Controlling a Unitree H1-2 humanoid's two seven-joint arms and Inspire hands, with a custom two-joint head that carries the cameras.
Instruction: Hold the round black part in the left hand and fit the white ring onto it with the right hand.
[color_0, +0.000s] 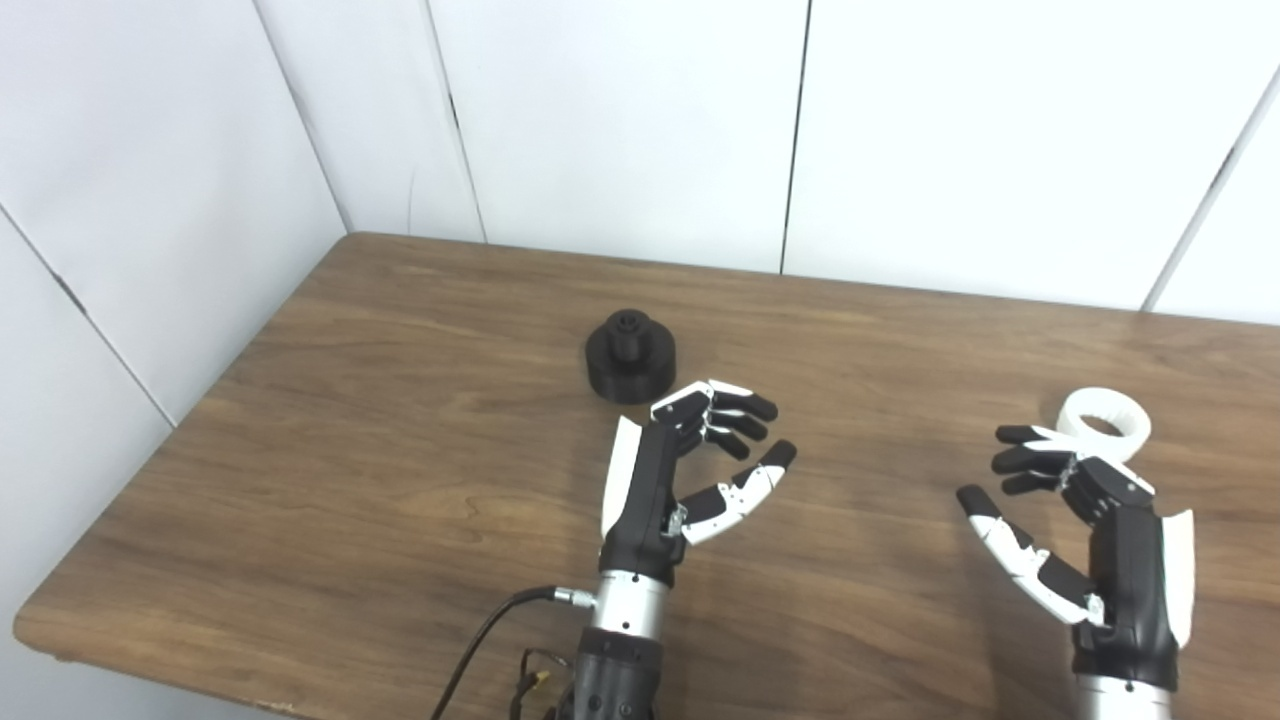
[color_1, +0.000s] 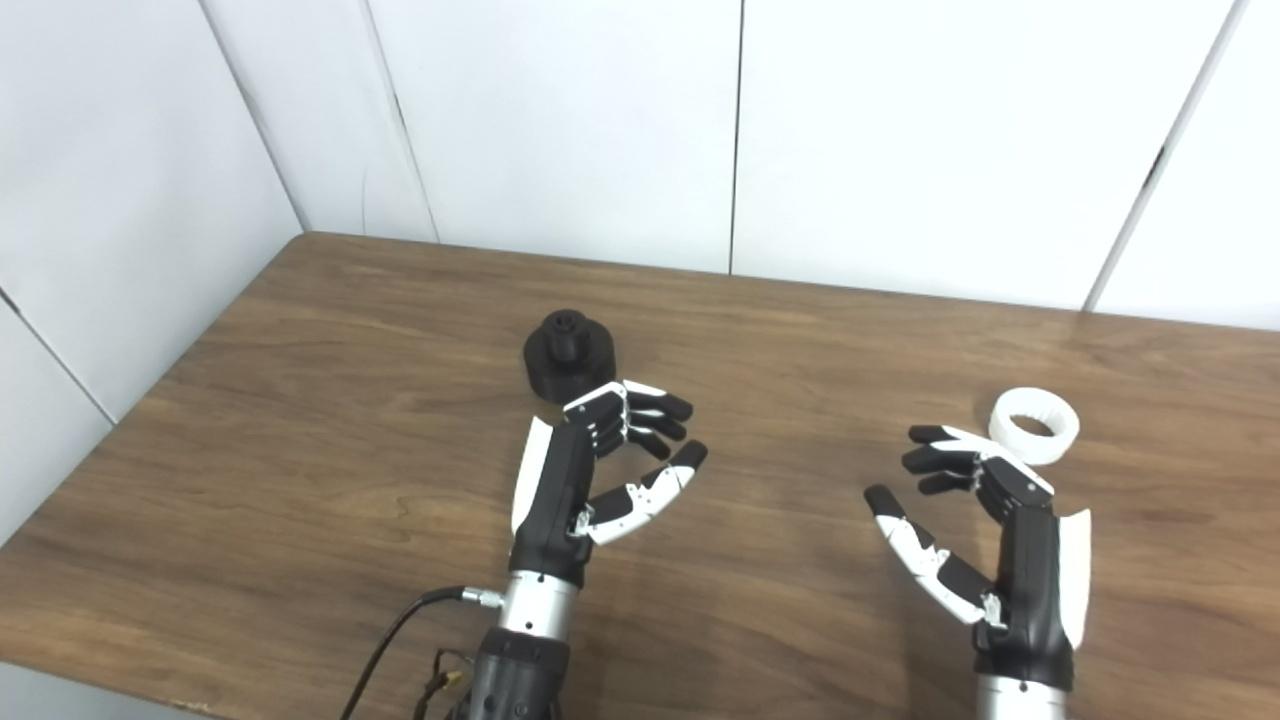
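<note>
Black part (color_0: 629, 356) on table | white ring (color_0: 1104, 423) untouched | L hand (color_0: 680, 470), R hand (color_0: 1085, 535) fingers spread, empty

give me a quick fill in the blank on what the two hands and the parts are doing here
1. The round black part rests on the ____.
2. The left hand holds ____.
3. The white ring lies just beyond the ____ hand.
4. The fingers of both hands are ____.

Missing words: table; nothing; right; apart
</note>
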